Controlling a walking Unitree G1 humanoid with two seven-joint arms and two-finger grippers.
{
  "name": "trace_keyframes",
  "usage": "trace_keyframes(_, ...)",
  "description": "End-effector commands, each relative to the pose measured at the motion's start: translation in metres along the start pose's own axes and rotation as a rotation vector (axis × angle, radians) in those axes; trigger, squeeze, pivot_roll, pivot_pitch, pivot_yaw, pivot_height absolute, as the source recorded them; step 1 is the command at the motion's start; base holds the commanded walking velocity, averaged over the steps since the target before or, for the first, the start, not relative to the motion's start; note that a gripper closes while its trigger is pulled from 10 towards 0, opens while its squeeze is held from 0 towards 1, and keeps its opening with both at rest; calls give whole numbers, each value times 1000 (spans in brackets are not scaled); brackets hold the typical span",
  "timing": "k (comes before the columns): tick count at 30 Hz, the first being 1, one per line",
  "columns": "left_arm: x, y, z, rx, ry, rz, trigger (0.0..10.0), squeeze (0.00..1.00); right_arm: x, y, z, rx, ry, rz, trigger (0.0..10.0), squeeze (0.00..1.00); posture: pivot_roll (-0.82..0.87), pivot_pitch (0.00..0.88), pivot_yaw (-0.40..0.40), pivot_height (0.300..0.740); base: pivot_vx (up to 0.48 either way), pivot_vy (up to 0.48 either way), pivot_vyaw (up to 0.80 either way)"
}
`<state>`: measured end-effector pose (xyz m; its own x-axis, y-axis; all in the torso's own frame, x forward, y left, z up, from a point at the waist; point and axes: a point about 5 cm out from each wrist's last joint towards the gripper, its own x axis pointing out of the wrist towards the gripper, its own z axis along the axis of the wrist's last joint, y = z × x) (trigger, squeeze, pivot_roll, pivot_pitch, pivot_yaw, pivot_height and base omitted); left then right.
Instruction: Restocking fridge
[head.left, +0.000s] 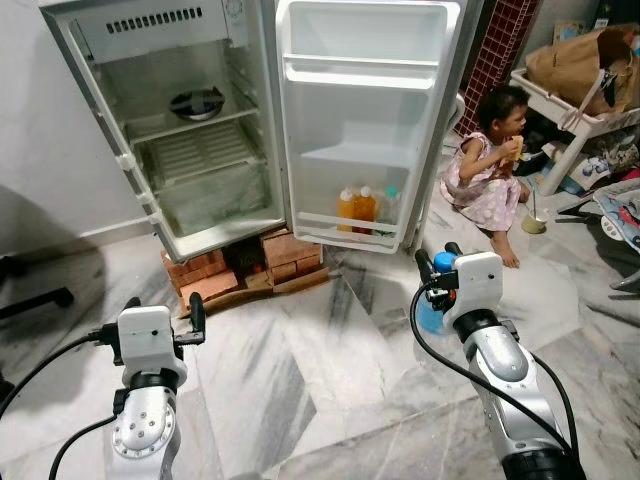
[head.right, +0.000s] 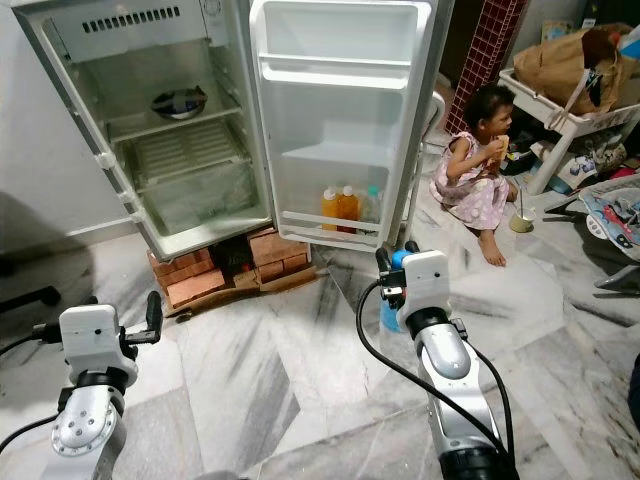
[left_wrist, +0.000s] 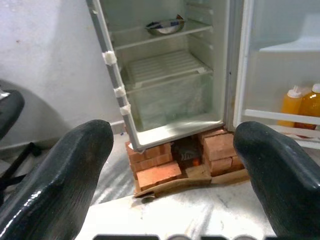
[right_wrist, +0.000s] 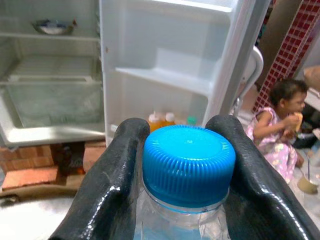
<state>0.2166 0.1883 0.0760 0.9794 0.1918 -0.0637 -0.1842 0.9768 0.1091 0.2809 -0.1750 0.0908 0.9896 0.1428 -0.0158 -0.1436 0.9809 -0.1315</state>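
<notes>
my right gripper (right_wrist: 185, 165) pinches a blue-capped bottle (right_wrist: 189, 162), lower right of frame | my left gripper (left_wrist: 175, 165) spread, lower left | fridge (head.left: 190, 130) open at upper left, door shelf holds orange bottles (head.left: 356, 208) | person (head.left: 487, 175) seated on the floor, upper right

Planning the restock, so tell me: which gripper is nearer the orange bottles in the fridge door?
Right. The right gripper, shut on the blue-capped bottle, sits just before the orange bottles; the left gripper hangs open farther off, before the bricks.

text: none legible | fridge (head.left: 200, 120): no readable label | bottle cap (right_wrist: 189, 162): unmarked
</notes>
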Motion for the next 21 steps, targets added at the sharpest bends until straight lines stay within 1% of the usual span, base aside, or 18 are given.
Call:
trace_keyframes(1, 1, 3, -1, 5, 13, 4, 10000, 0, 5, 1, 8, 1, -32, 5, 10000, 0, -42, 58, 19, 740, 330, 0, 0)
trace_keyframes(6, 5, 2, 0, 3, 5, 0, 10000, 0, 8, 4, 12, -4, -52, 20, 10000, 0, -50, 58, 26, 740, 338, 0, 0)
trace_keyframes(9, 7, 1, 2, 2, 0, -4, 10000, 0, 9, 5, 14, -6, -58, 26, 10000, 0, -51, 60, 25, 740, 349, 0, 681)
trace_keyframes(15, 9, -1, 2, -3, -2, -3, 10000, 0, 11, 4, 15, -10, -63, 40, 10000, 0, -59, 60, 21, 740, 347, 0, 635)
trace_keyframes(21, 10, -3, 2, -6, -2, -7, 10000, 0, 13, 6, 17, -12, -72, 52, 10000, 0, -64, 60, 20, 740, 342, 0, 796)
